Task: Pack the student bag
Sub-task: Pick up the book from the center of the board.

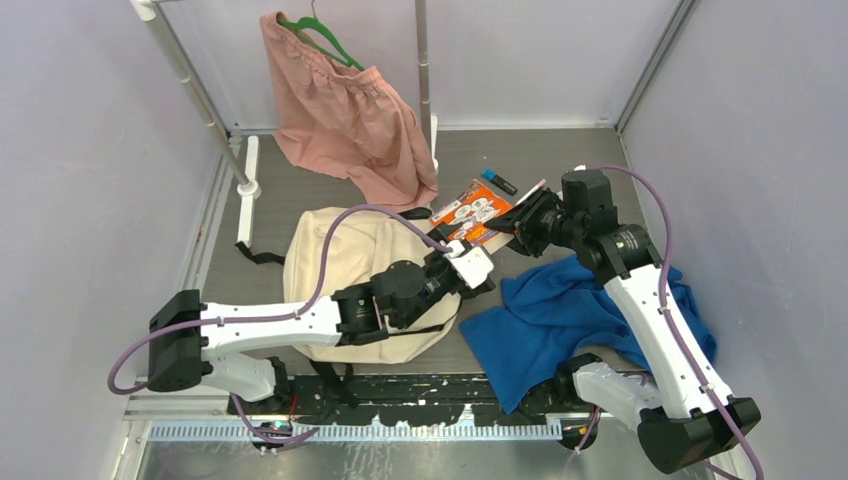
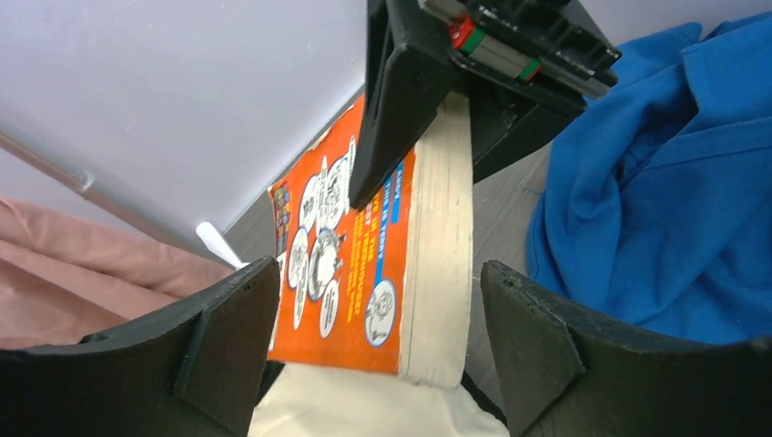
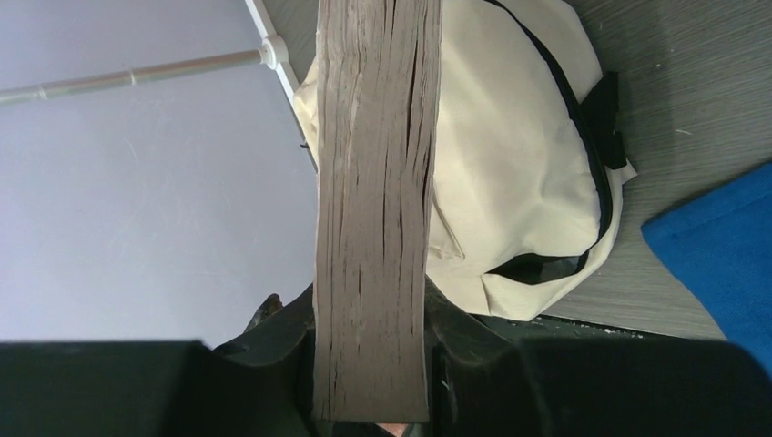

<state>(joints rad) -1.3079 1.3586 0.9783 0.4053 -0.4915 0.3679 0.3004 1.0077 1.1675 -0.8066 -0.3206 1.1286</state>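
Orange-covered book [image 2: 339, 259] clamped in the right hand [image 1: 517, 226]; the left hand [image 2: 378, 320] faces it, fingers [image 2: 218, 330] spread wide. Cream student bag [image 1: 335, 250] lies on the surface [image 1: 565, 160] beneath the left arm [image 1: 270, 320].

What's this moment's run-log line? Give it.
right gripper: shut on book | left gripper: open near book | student bag: book not yet inside

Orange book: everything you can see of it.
The book is a thick paperback: orange cover with white speech bubbles and a blue strip, cream page edges. Closed and raised, it is clamped across its thickness by the right claw. The left claw is open, a finger either side of its lower end, above the student bag; contact with either unclear.
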